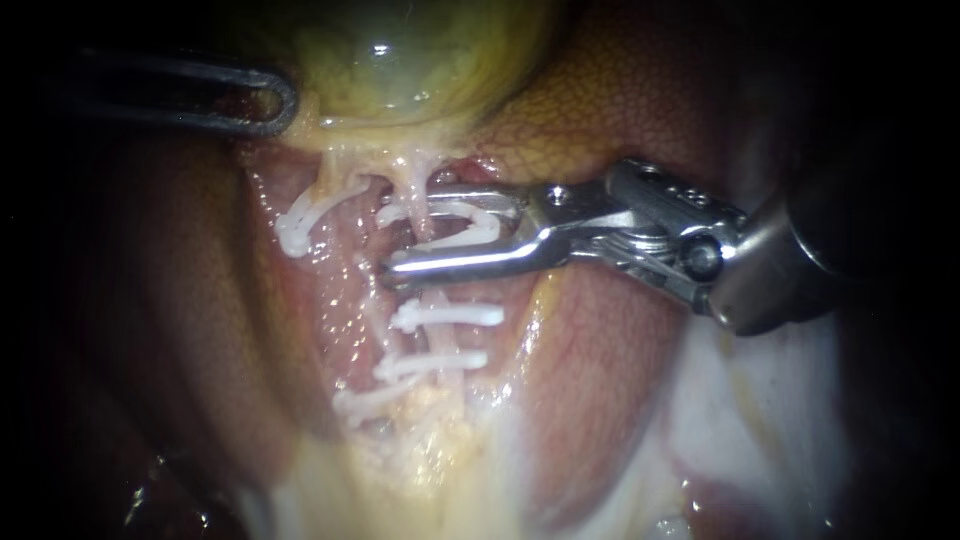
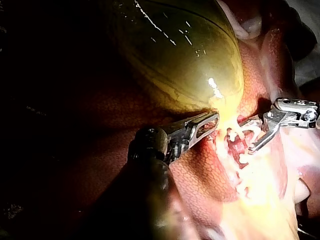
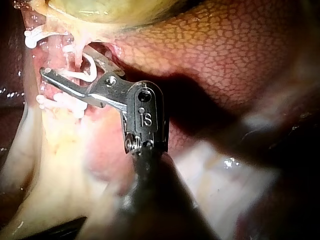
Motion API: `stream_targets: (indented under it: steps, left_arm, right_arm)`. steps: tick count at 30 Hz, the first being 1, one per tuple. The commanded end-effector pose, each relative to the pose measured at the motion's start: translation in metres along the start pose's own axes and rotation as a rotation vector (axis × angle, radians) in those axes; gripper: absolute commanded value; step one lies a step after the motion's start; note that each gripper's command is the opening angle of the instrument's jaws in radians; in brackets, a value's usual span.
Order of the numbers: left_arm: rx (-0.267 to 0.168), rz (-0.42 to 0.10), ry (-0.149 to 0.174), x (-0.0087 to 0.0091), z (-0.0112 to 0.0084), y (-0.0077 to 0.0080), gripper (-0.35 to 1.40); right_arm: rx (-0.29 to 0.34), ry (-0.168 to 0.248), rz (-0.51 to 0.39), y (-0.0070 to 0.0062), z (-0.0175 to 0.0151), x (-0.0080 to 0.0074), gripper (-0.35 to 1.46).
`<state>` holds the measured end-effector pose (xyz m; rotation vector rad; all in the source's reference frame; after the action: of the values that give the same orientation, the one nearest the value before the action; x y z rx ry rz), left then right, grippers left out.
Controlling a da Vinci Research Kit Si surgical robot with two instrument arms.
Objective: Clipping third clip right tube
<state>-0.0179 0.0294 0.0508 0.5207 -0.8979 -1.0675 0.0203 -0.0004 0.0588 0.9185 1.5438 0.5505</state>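
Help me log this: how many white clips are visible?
5: a clip off to the left, a clip in the right instrument, three clips below it. Others may be hidden.

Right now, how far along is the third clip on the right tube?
Done: two shut clips cross the right tube lower down. In hand: the right instrument holds a new clip, open, around the tube above them. Left: close it, then release and withdraw. The left instrument sits at the gallbladder.

Tube (image 1: 418, 205) crowded: clips (image 1: 450, 316) below, gallbladder (image 1: 400, 60) above, liver (image 1: 620, 100) alongside.
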Motion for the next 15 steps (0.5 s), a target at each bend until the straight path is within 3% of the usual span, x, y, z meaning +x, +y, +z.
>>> stream_targets:
  steps: [1, 5, 15]
  left_arm:
    - [-0.001, 0.0, 0.0, 0.0, 0.0, 0.0, -0.35]
    - [-0.001, 0.0, 0.0, 0.0, 0.0, 0.0, -0.35]
    - [-0.002, 0.0, -0.001, 0.0001, 0.0001, 0.0001, -0.35]
  right_arm:
    - [0.013, 0.005, 0.0, -0.0001, 0.0001, 0.0, 0.44]
    - [0.062, 0.025, 0.002, -0.0005, 0.0005, 0.0003, 0.42]
    - [0.076, 0.049, -0.003, -0.0017, 0.0014, 0.0022, 0.4]
